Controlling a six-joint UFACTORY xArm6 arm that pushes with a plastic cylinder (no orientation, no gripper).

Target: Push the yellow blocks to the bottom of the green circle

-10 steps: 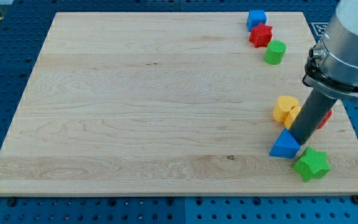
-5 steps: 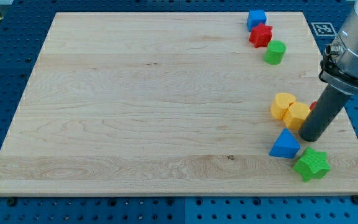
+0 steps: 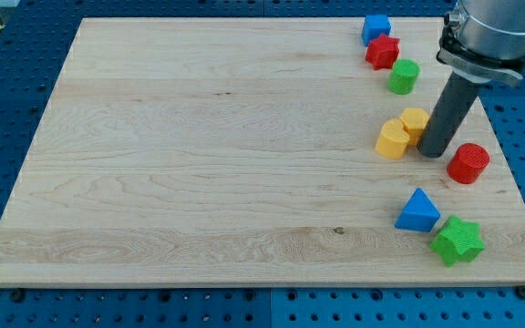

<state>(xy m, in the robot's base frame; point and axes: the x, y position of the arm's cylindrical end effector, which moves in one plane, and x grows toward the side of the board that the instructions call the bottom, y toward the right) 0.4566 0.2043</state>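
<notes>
Rod, my tip (image 3: 433,152) touching yellow cube (image 3: 415,122), yellow block (image 3: 392,140) alongside, nothing grasped

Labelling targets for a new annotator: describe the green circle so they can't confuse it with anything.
Start at the wooden board and go to its corner at the view's top right, where three blocks sit in a diagonal line. The green circle is the lowest, below the red star and blue cube. It is round, unlike the green star lower down.
</notes>
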